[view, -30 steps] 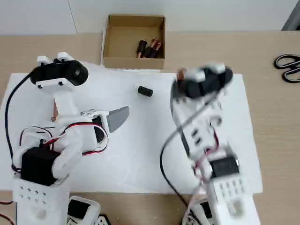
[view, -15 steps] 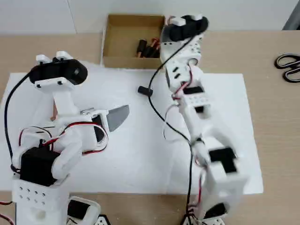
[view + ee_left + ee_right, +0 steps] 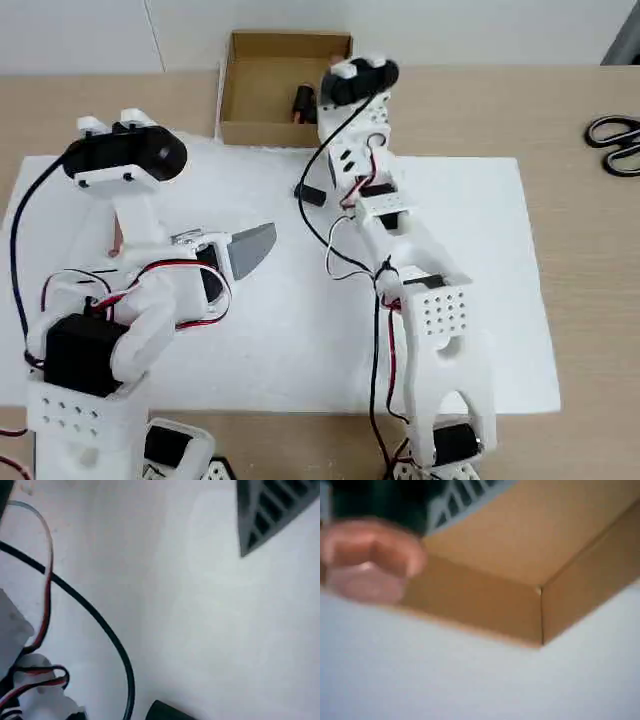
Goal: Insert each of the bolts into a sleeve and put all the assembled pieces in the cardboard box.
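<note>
The cardboard box (image 3: 240, 100) stands at the table's far edge, with several black-and-copper assembled pieces (image 3: 303, 97) inside. My right gripper (image 3: 335, 95) hangs over the box's right side, shut on a copper bolt (image 3: 367, 562) in a black sleeve. The box's corner (image 3: 540, 592) lies just beyond it in the right wrist view. A lone black sleeve (image 3: 310, 195) lies on the white sheet (image 3: 300, 330) beside the right arm. My left gripper (image 3: 248, 250) rests low over the sheet's left half, away from the sleeve. A copper piece (image 3: 117, 238) shows behind the left arm.
Scissors (image 3: 615, 140) lie on the bare table at the far right. The left arm's cables (image 3: 100, 625) trail over the sheet, and a dark part (image 3: 165, 712) edges into the left wrist view.
My right arm has swung from the sheet's right middle forward and leftward to the box, carrying the copper bolt in its sleeve. The left arm and the loose sleeve have stayed put.
</note>
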